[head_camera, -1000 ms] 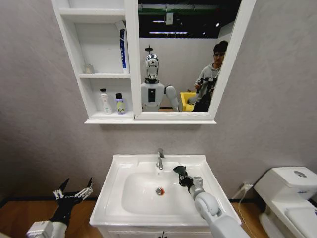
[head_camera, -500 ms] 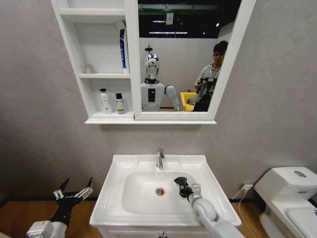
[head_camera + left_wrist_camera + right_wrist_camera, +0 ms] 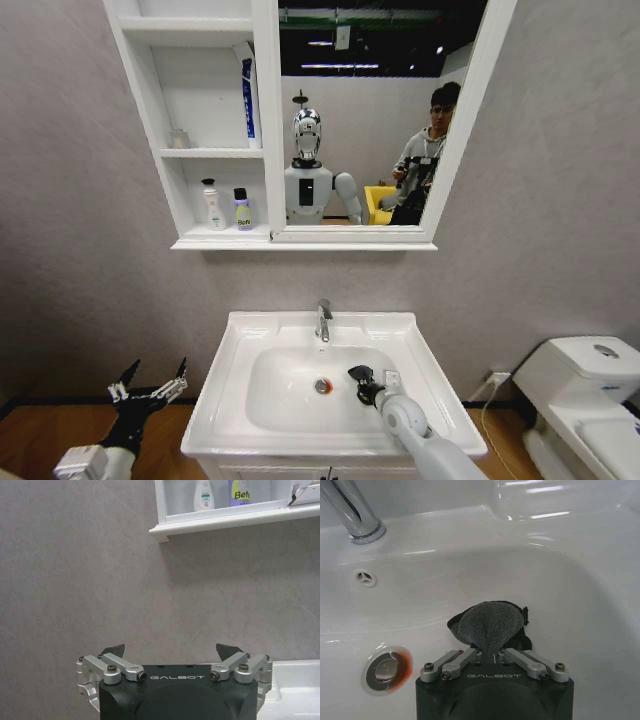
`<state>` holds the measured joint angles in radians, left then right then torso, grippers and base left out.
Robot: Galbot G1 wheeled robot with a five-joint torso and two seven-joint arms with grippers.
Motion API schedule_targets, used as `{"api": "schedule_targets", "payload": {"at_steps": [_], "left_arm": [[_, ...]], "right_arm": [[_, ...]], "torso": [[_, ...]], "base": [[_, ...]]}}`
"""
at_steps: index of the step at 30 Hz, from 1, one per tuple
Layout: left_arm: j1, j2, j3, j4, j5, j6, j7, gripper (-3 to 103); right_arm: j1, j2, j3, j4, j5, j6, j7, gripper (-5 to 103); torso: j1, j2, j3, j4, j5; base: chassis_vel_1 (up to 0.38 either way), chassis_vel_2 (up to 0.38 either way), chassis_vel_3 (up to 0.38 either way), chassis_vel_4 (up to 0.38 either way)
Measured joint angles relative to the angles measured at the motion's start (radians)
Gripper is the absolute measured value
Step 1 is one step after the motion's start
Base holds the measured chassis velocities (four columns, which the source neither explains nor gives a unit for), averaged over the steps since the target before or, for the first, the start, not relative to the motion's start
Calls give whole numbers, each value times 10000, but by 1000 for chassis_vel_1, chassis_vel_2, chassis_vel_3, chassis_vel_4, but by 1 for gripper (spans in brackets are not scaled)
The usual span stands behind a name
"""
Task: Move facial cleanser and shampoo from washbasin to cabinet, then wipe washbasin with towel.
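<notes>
I am seeing my right gripper (image 3: 492,652) with its jaws clamping a bunched dark grey towel (image 3: 490,625), which is bulging out ahead of them and resting against the inner wall of the washbasin (image 3: 560,590) bowl; my right wrist view is giving me the red-ringed drain (image 3: 385,667) beside the gripper and the chrome tap (image 3: 355,515) base farther off. My head view is placing that gripper (image 3: 362,382) just right of the drain (image 3: 322,386) with the towel end pointing toward the tap (image 3: 323,320), and is showing two bottles (image 3: 226,207) sitting on the cabinet (image 3: 265,120) bottom shelf above. My left gripper (image 3: 150,385) is hanging low, left of the washbasin, jaws spread wide and holding nothing, facing the grey wall (image 3: 100,580).
</notes>
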<state>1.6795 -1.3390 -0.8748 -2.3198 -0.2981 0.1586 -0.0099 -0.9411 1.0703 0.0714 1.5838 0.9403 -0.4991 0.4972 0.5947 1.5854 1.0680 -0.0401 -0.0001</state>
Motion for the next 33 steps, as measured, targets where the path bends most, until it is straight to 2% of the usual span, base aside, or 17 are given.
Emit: {"api": "schedule_targets", "payload": {"at_steps": [19,23,29,33], "left_arm": [[0,0,0,0,0,0,0,100],[0,0,0,0,0,0,1,100],[0,0,0,0,0,0,0,100],[0,0,0,0,0,0,1,100]], "right_arm": [[1013,-14,-933,-1347,58,48,-245,8],[1352,260,-1197,-1705,133,51,-251,8],[1703,1140,-1507,-2282,58,71,-331,8],[1894,1457,-1658,-2532,47,84,-335,8]], "torso": [[0,0,-1,0,-1],[-1,0,0,-1,-1],[-1,0,1,0,2],[0,0,1,3,-2]], "base": [[0,0,0,0],[0,0,0,0],[0,0,0,0],[0,0,0,0]]}}
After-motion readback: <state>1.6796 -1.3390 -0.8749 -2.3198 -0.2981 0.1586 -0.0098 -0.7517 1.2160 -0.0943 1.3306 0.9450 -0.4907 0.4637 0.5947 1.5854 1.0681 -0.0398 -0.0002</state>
